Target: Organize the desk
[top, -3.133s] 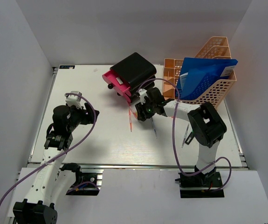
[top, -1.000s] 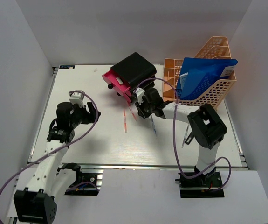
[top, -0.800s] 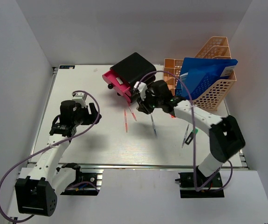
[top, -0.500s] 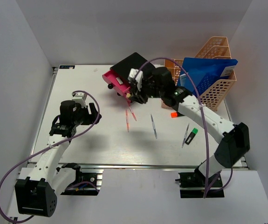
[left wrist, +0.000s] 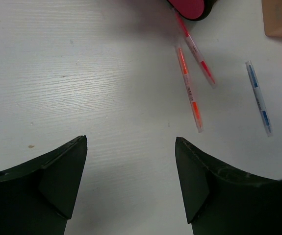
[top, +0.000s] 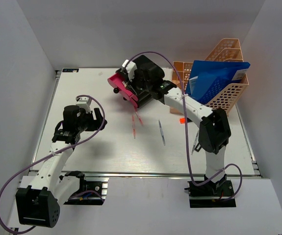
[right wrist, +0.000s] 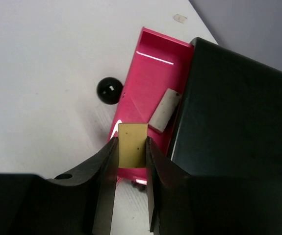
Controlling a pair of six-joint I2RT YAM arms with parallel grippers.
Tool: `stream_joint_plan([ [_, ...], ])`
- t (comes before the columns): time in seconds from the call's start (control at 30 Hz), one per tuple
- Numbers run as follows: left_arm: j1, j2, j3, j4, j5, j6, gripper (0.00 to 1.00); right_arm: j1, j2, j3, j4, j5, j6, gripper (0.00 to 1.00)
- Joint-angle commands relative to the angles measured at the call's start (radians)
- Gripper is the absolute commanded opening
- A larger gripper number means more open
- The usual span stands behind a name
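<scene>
The white desk (top: 89, 152) carries a black box (top: 144, 70) with its pink drawer (top: 121, 84) pulled open. My right gripper (top: 132, 84) is over that drawer, shut on a small yellow eraser (right wrist: 132, 144). In the right wrist view a white eraser (right wrist: 164, 110) lies in the pink drawer (right wrist: 150, 73), beside its black knob (right wrist: 109, 90). My left gripper (top: 99, 120) is open and empty above bare desk (left wrist: 82, 73) left of the pens; its jaws (left wrist: 131, 142) stand wide apart.
Two orange pens (top: 134, 128) (left wrist: 189, 90) and a blue pen (top: 161, 132) (left wrist: 258, 98) lie mid-desk. A small orange piece (top: 182, 120) lies near the peach mesh rack (top: 224, 95), which holds a blue folder (top: 214, 78). Grey walls enclose the desk.
My right gripper rose from the desk by the pens and swung back-left over the pink drawer, eraser held. My left arm sank a little, then stayed still.
</scene>
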Motion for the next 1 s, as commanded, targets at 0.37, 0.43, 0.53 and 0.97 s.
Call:
stream_joint_plan([
  [0.37,-0.003,-0.009,0.027,0.014,0.028,0.01,0.83,0.007,0.091,0.134,0.074,0.08,0.013,0.64],
  [0.43,-0.003,-0.009,0.027,0.017,0.032,0.013,0.82,0.005,0.077,0.129,0.068,0.083,0.016,0.63],
  [0.53,-0.003,-0.023,0.022,0.043,0.048,0.013,0.75,-0.004,0.0,0.091,0.044,0.062,0.031,0.34],
  [0.97,-0.011,0.258,0.088,0.411,0.039,-0.403,0.08,-0.082,-0.572,-0.678,-0.193,-0.211,0.058,0.0],
])
